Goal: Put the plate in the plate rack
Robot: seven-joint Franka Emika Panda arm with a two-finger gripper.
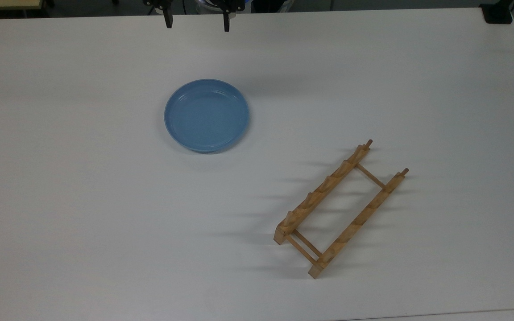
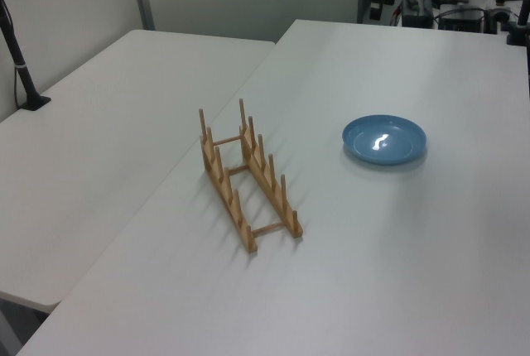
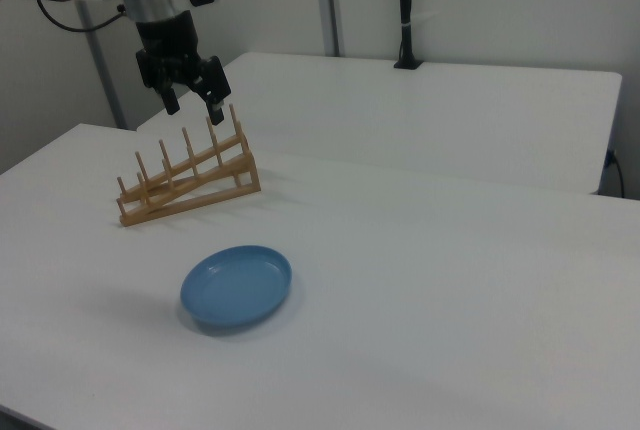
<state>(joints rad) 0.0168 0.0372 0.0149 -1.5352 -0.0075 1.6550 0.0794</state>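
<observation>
In the top view, the plate [image 1: 206, 115] lies flat and right side up on the white table [image 1: 83, 200], a little toward 10 o'clock of the table's middle. Above it at 12 o'clock, at the table's far edge, the tool [image 1: 196, 20] hangs with its two fingers spread wide and nothing between them. The plate rack [image 1: 341, 208] stands on the table toward 4 o'clock from the plate, well apart from it, its rails running aslant and its pegs holding nothing.
</observation>
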